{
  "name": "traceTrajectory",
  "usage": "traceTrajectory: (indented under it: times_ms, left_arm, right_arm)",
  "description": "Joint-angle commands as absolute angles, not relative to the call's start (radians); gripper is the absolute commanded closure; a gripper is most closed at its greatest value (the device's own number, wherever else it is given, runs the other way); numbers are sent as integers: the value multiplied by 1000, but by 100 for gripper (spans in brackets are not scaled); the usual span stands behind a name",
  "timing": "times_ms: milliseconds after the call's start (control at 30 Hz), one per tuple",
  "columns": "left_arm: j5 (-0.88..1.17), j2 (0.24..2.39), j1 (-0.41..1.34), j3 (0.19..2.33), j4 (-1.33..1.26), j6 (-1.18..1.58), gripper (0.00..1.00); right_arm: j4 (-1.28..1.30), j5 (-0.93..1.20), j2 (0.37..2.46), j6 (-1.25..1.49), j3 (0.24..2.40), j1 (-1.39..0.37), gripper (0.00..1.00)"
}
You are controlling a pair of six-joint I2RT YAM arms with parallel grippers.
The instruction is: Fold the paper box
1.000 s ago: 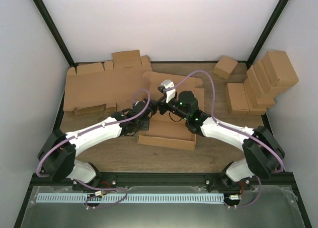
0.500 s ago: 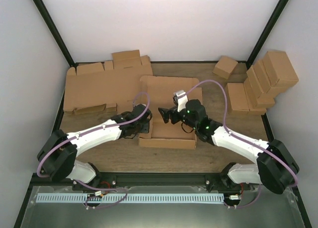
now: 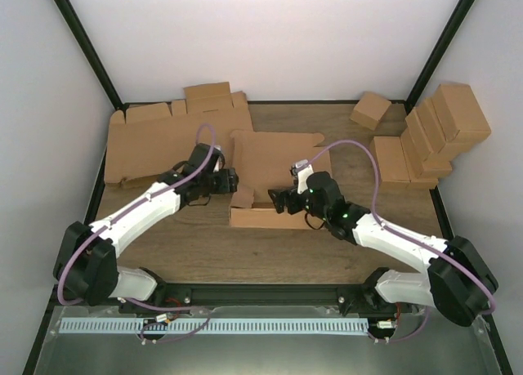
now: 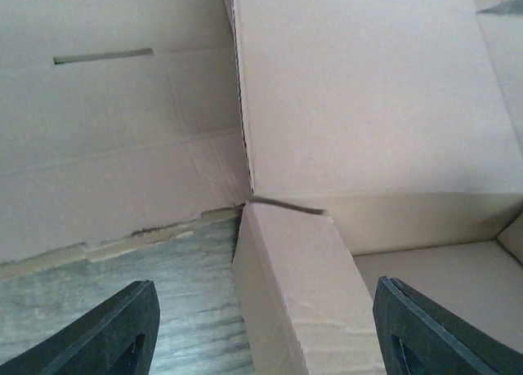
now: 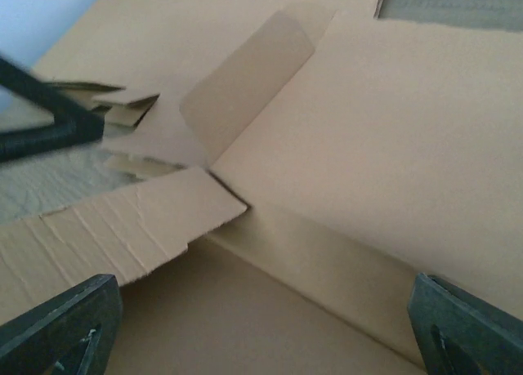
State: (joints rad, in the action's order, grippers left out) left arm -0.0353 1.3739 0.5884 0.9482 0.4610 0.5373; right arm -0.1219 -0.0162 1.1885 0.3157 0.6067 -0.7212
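The paper box [image 3: 274,158] lies mid-table, its lid panel laid back flat and its low front wall [image 3: 270,218] standing. My left gripper [image 3: 234,183] is at the box's left end, open. In the left wrist view its fingers [image 4: 122,330] stand wide on either side of the box's folded left side wall [image 4: 294,293] without touching it. My right gripper [image 3: 275,199] hangs over the box's tray, open. The right wrist view shows the tray floor [image 5: 270,326], the rear wall [image 5: 327,261] and a loose side flap [image 5: 122,228] between its spread fingers [image 5: 466,326].
A pile of flat cardboard blanks [image 3: 159,142] covers the back left, touching the box's left edge. Ready-made small boxes [image 3: 433,134] cluster at the back right, with one loose box [image 3: 370,110] near the rear wall. Bare wood [image 3: 204,256] lies in front of the box.
My left gripper has opened and shifted slightly toward the back at the box's left end. The right gripper has come down toward the tray. The lid was already laid back.
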Motion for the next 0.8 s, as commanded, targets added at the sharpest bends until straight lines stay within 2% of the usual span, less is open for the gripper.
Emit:
traceTrajectory:
  times_ms: [0,200,433,767]
  left_arm:
    - [121,1387,526,989,451,484,27]
    - [136,1406,519,962,447,479,29]
    - [142,1406,454,1010,458,446,22]
    - [143,1517,417,1092,420,403,21]
  right_arm:
    - [-17,85,1216,352,644,-718,4]
    - [6,157,1209,403,560,-721,7]
    - [44,189,1192,448,481,-736,7]
    - [42,199,1245,480,443,-738,8]
